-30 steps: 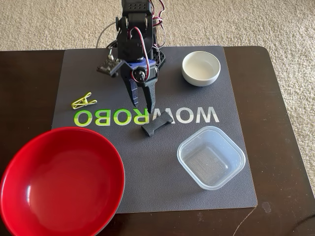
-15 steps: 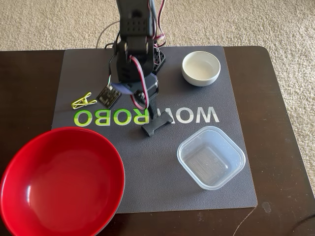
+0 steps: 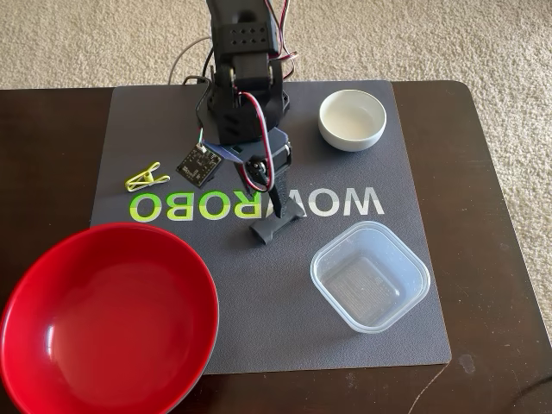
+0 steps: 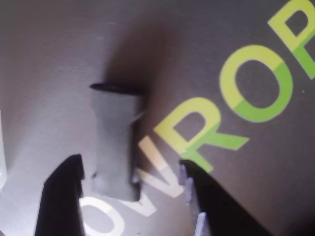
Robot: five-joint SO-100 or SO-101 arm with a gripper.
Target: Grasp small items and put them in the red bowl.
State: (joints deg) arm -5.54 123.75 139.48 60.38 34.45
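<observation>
fixed view, left to right: red bowl [image 3: 108, 315] lower left, clip [image 3: 147, 178] left of centre, gripper [image 3: 278, 216] spread wide astride the grey piece [image 3: 276, 224] mid-frame, tub [image 3: 369, 276] lower right, white bowl [image 3: 352, 119] upper right.

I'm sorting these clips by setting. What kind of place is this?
Likely a home room, not a lab: a dark wooden table stands on beige carpet, with a grey printed mat laid on top as the arm's work area.
</observation>
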